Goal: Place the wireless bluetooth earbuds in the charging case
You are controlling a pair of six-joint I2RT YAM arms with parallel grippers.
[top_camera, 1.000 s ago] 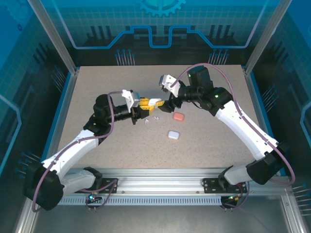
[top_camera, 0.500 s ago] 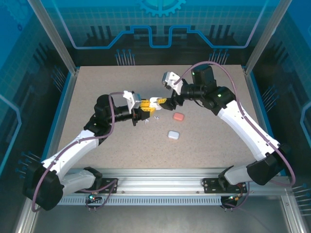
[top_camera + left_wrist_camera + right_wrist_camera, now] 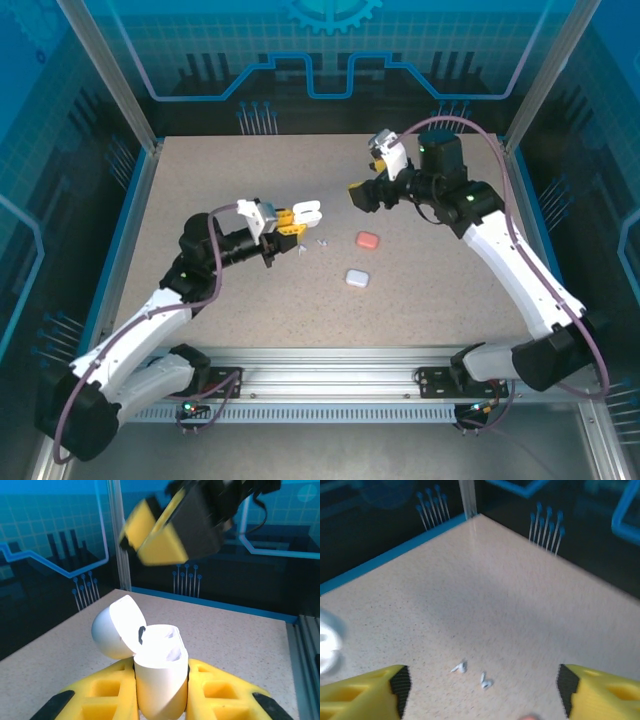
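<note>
My left gripper (image 3: 297,215) pinches the open white charging case (image 3: 157,680), its wells seemingly empty. My right gripper (image 3: 482,687) is spread and carries nothing. Two white earbuds (image 3: 460,667) lie on the table (image 3: 200,180) near that case, so insertion is all ahead.

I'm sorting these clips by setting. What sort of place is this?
Probably a robot lab test cell: left arm and right arm bolted to a rail, a speckled table, blue printed walls.

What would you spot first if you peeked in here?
An open white charging case, lid flipped back, sits clamped in the left arm's yellow fingers near mid-table. Two tiny white earbuds lie on the speckled table close by, with a pink case and a pale case nearby.
</note>
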